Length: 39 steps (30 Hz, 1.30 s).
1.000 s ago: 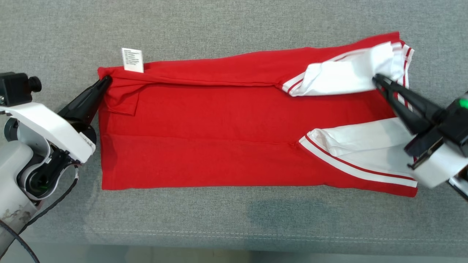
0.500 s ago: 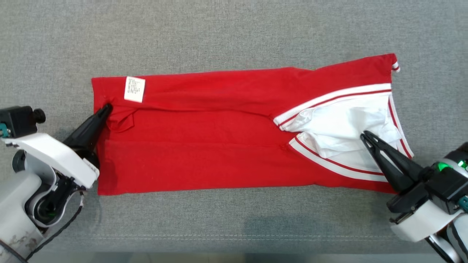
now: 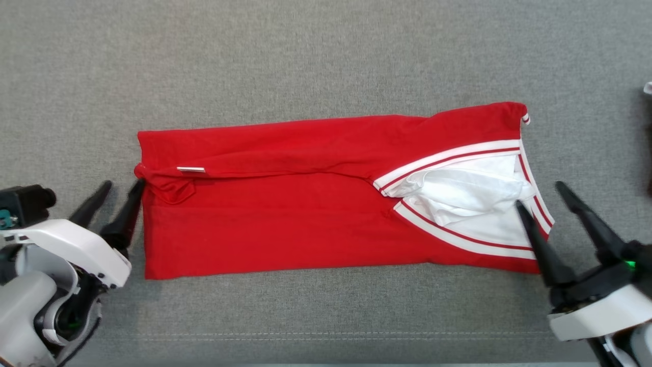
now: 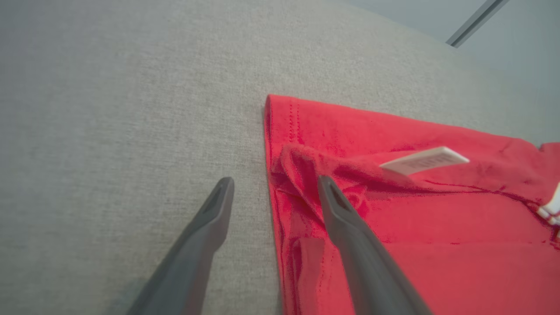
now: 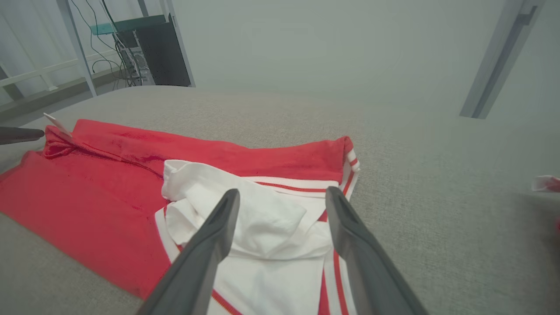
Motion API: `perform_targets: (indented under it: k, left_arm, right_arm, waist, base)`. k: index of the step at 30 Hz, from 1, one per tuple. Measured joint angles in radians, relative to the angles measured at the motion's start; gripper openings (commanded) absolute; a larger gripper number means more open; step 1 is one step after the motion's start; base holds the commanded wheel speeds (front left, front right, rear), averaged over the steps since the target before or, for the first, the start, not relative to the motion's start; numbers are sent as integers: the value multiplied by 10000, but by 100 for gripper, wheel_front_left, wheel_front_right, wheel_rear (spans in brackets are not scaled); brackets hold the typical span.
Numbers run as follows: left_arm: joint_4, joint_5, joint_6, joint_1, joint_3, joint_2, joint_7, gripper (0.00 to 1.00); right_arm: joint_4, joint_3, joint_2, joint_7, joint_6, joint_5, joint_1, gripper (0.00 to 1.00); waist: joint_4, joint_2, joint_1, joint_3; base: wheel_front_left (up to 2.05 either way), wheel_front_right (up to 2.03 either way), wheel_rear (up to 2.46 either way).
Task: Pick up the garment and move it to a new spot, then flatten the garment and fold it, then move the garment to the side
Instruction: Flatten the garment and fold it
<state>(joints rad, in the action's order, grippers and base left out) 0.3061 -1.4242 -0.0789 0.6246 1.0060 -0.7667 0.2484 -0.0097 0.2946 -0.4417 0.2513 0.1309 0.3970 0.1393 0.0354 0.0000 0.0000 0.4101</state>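
Garment [image 3: 305,224] dropped flat, folded; left end effector [image 3: 124,183], right end effector [image 3: 538,193] spread, empty.

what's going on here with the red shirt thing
A two-armed robot is folding a red garment on a grey padded surface. The garment lies folded lengthwise into a long band, white sleeves tucked on top at one end. The left gripper sits open at the end with the white label, and the right gripper sits open at the sleeve end. Neither is gripping the cloth.
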Motion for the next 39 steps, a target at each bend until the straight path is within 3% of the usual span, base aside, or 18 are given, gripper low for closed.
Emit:
perform_targets:
  k: [3, 9, 16, 23, 31, 35, 39]
  left_arm:
    - [-228, 1202, -1011, -489, -1377, 58, 4, 100]
    - [-1988, 4019, -2573, -2324, -3806, 867, 31, 100]
    - [-3411, 6190, -3463, -4125, -4753, 1722, 31, 100]
    - [-3611, 6784, -3473, -5435, -5275, 2447, 31, 100]
    - [-3521, 7045, -3120, -5770, -5563, 2545, 31, 100]
    - [-3425, 7104, -2991, -5761, -5538, 2596, 31, 100]
    - [-3206, 7229, -2702, -5503, -5338, 2805, 31, 100]
  right_arm:
    - [-8, -1277, 662, 2, -2, 17, -492, 100]
    - [663, -2353, 1567, 2, -2, -127, -676, 100]
    - [2211, -2871, 2006, 0, -2, -454, -365, 100]
    - [3381, -2838, 2196, -4, -2, -554, -160, 100]
    - [4098, -2617, 2167, -56, -2, -326, 21, 100]
    - [4358, -2543, 2115, -309, -2, -142, 315, 100]
    - [5216, -2355, 1837, -1352, -2, 226, 1210, 100]
  waist:
    - [13, 0, 0, -348]
    - [45, 0, -1, -1110]
    - [177, 0, 0, -1870]
    - [253, 0, -1, -2633]
    - [399, 0, -1, -2966]
    - [475, 0, -1, -2968]
    - [702, 0, 0, -2865]
  base:
    - [0, 0, 0]
    - [0, 0, 0]
    - [0, 0, 0]
    - [0, 0, 0]
    - [0, 0, 0]
    - [0, 0, 0]
    - [0, 0, 0]
